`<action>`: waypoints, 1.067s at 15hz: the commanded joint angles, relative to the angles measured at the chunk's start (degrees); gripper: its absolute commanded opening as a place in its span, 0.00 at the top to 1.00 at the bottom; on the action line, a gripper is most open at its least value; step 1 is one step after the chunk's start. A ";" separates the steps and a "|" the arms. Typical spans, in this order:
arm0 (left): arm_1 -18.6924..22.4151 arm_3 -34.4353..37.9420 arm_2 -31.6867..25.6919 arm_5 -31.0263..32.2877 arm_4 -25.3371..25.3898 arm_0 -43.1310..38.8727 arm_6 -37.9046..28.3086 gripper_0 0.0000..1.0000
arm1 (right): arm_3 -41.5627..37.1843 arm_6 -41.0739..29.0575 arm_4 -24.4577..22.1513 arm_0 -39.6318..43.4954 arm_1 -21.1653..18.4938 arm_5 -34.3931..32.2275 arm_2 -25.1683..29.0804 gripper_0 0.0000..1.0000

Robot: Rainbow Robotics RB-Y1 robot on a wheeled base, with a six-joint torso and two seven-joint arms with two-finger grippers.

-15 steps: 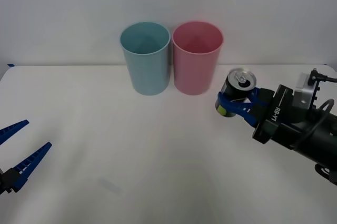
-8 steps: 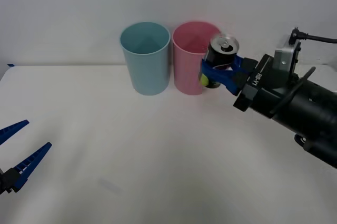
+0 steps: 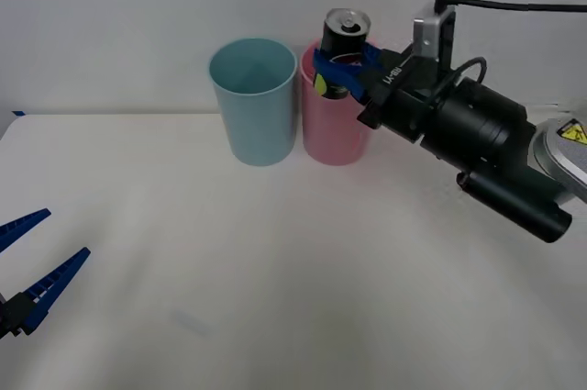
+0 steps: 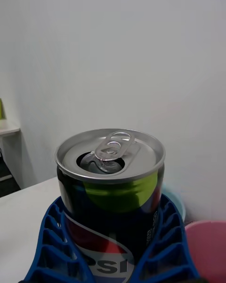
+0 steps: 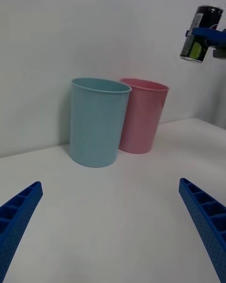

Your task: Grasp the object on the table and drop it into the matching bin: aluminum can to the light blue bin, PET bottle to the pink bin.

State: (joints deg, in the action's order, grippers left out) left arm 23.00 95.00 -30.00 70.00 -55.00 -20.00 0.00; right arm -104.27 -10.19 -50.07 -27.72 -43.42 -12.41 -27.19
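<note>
While gripped, aluminum can (image 3: 345,34), in front of pink bin (image 3: 335,138)

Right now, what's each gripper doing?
Left gripper: open, empty, well above the table.
Right gripper: shut on the aluminum can, raised in front of the pink bin.

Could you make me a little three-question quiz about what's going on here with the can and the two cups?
1. True or false: the right claw is shut on the aluminum can, holding it up in the air.
2. Which bin stands on the robot's left of the other? A) the light blue bin B) the pink bin
3. Fill in: the left claw waits well above the table with its fingers ____.

Key
1. True; the can is upright, off the table.
2. A.
3. Open.
</note>
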 commanded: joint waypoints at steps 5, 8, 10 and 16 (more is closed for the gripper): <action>0.00 0.00 0.00 0.00 0.00 0.00 0.00 0.00 | 22.70 -0.19 -0.12 -17.81 11.08 1.68 -6.03 1.00; 0.00 0.00 0.00 0.00 0.00 0.00 0.00 0.00 | 31.76 0.25 -0.47 -23.61 16.35 1.68 -7.17 1.00; 0.00 0.00 0.00 0.00 0.00 0.00 0.00 0.00 | 36.77 0.69 -0.47 -26.68 19.25 1.68 -7.61 1.00; 0.00 0.00 0.00 0.00 0.00 0.00 0.00 0.00 | 48.63 2.01 -1.43 -33.54 26.20 5.29 -7.88 1.00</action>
State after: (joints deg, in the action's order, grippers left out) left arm 23.00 95.00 -30.00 70.00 -55.00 -20.00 0.00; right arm -56.62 -8.33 -51.48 -60.66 -17.83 -7.83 -35.01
